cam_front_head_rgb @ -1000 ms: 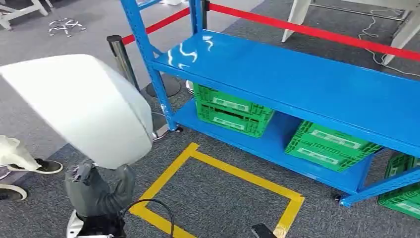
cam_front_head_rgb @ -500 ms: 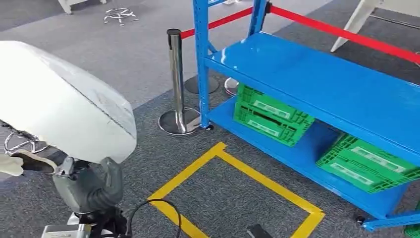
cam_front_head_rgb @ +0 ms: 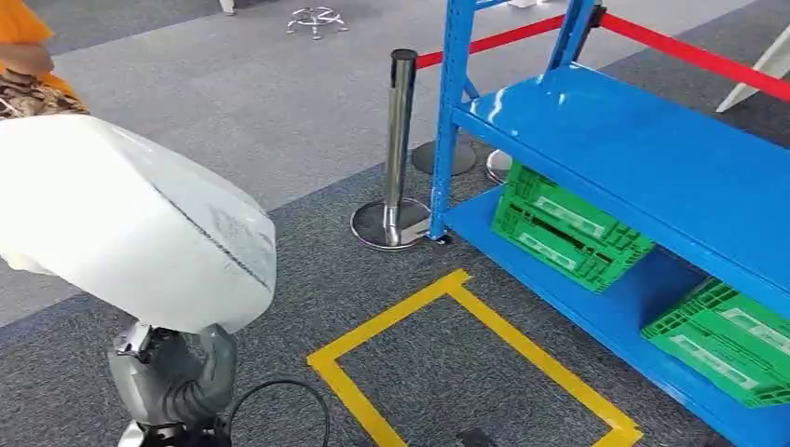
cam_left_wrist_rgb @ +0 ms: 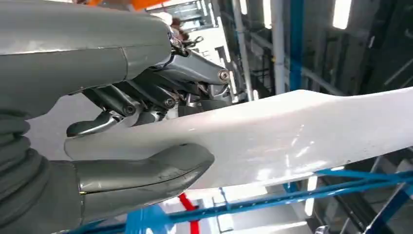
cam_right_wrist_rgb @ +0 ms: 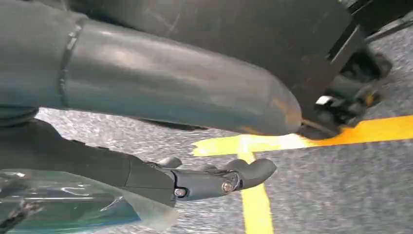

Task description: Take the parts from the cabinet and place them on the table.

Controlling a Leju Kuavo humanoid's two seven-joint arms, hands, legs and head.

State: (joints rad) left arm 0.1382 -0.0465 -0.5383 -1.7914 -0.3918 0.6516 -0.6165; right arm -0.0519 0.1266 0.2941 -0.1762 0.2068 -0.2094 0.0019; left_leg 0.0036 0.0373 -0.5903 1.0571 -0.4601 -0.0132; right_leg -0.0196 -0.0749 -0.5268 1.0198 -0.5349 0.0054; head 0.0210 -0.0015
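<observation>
A large white curved shell part (cam_front_head_rgb: 130, 223) fills the left of the head view. My left hand (cam_front_head_rgb: 172, 372) grips it from below at its lower edge. In the left wrist view the thumb (cam_left_wrist_rgb: 146, 175) presses one face of the white part (cam_left_wrist_rgb: 292, 131) and the dark fingers (cam_left_wrist_rgb: 146, 97) press the other. My right hand (cam_right_wrist_rgb: 195, 180) hangs over the grey carpet with its fingers loosely extended and nothing in them. The blue cabinet rack (cam_front_head_rgb: 652, 158) stands to the right, apart from both hands.
Two stacks of green crates (cam_front_head_rgb: 568, 228) (cam_front_head_rgb: 727, 340) sit on the rack's lower shelf. A chrome stanchion post (cam_front_head_rgb: 399, 149) with a red belt (cam_front_head_rgb: 689, 51) stands by the rack's corner. A yellow tape square (cam_front_head_rgb: 466, 307) marks the carpet. A person in orange (cam_front_head_rgb: 28, 56) is at the far left.
The whole view has swung left, so the rack, post and tape square slide right in the picture. The white part stays gripped in my left hand.
</observation>
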